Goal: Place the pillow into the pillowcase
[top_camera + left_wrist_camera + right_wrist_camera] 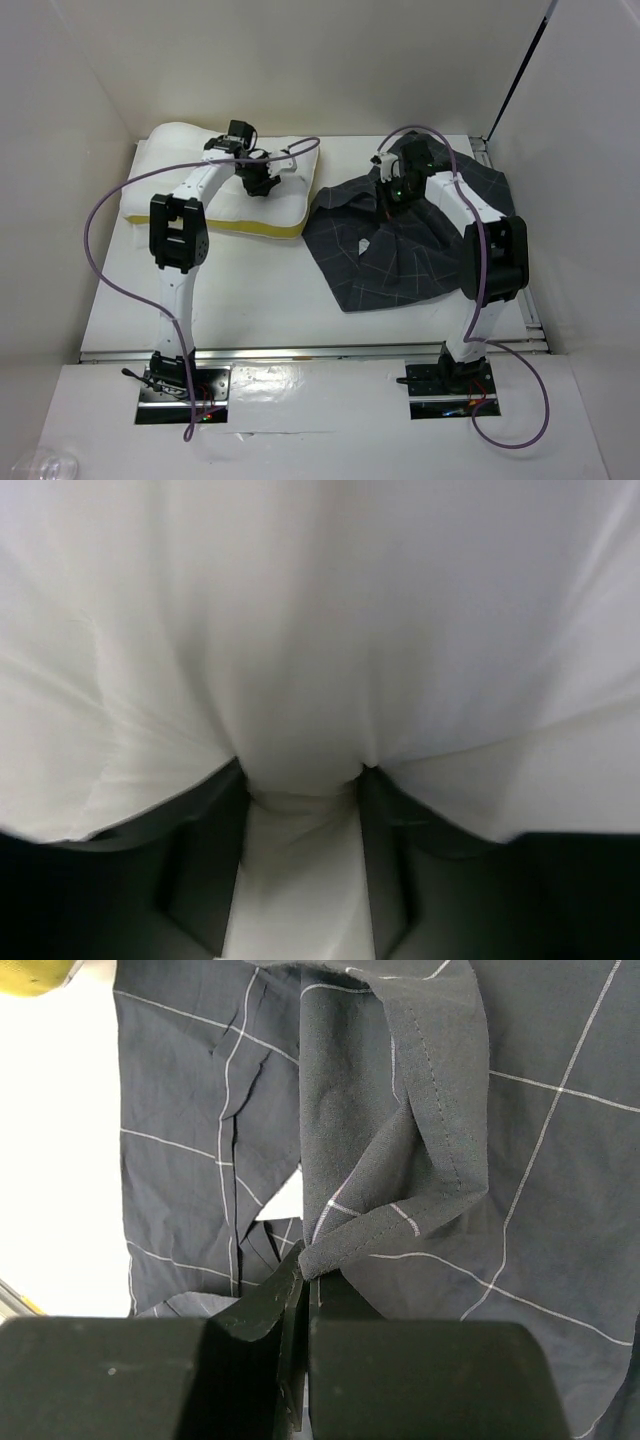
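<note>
We look down on a white surface [260, 290] w/ two white-and-black robot arms [180, 235] bolted at its near edge.

The only container is a large dark charcoal-grey fabric pillowcase [400, 260] w/ a thin light check grid. It lies crumpled on the right half of the surface, & no view lets us see inside it. The large soft white rectangular pillow [290, 200], w/ a yellow band along its near edge, lies flat at the back left. It is outside the pillowcase & just beside its left corner; we can't tell if they touch.

The left gripper [262, 185] sits on top of the pillow, right of centre. In its wrist view the two dark fingers [205, 870] are closing on a pinch of the white cover, bunched btw them. The right gripper [388, 200] is over the back part of the pillowcase. Its wrist view shows the fingers [250, 1310] pressed almost together on the tip of a folded, stitched hem of grey cloth.

Room: plain white walls [60, 150] box in the surface on the left, back & right. A purple cable [100, 225] loops from each arm. Black base plates [183, 393] fix the arms to a glossy white ledge [330, 420].
</note>
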`<state>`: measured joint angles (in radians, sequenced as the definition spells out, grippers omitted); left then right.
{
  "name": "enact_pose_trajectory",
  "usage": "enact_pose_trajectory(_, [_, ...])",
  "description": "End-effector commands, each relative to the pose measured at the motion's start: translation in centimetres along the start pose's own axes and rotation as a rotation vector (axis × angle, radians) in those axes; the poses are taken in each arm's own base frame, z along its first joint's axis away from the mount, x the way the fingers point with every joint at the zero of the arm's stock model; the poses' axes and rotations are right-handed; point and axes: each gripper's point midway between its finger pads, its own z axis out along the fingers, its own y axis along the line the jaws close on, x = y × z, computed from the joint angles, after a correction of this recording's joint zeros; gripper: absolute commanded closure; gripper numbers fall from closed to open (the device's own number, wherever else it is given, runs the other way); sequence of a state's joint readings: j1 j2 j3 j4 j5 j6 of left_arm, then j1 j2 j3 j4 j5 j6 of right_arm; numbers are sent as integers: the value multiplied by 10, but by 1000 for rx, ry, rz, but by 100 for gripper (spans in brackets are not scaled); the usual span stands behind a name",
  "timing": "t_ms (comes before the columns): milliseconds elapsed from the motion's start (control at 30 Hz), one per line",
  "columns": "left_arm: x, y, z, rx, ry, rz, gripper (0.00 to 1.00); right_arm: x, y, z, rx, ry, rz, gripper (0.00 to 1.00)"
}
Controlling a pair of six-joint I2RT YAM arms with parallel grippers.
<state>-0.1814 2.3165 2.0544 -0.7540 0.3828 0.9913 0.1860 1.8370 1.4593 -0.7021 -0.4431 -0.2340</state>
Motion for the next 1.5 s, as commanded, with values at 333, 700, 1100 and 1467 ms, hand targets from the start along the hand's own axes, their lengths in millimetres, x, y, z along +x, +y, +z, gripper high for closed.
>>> enact_pose_trajectory(333, [33,-101,-4,245,29,-420,100,-24,2,-18,13,-70,-53,100])
enact_pose_trajectory(700, [-20,-136,-166,107,-194,-273,100,-38,8,-29,38,-139,-29,100])
enact_pose_trajectory(1100, [-40,-206,-212,124,-242,-135,100,-80,70,-33,-32,-234,-122,100])
enact_pose_trajectory(1467, [-60,-228,-190,223,-267,-119,100,-89,77,-51,-28,-278,-140,100])
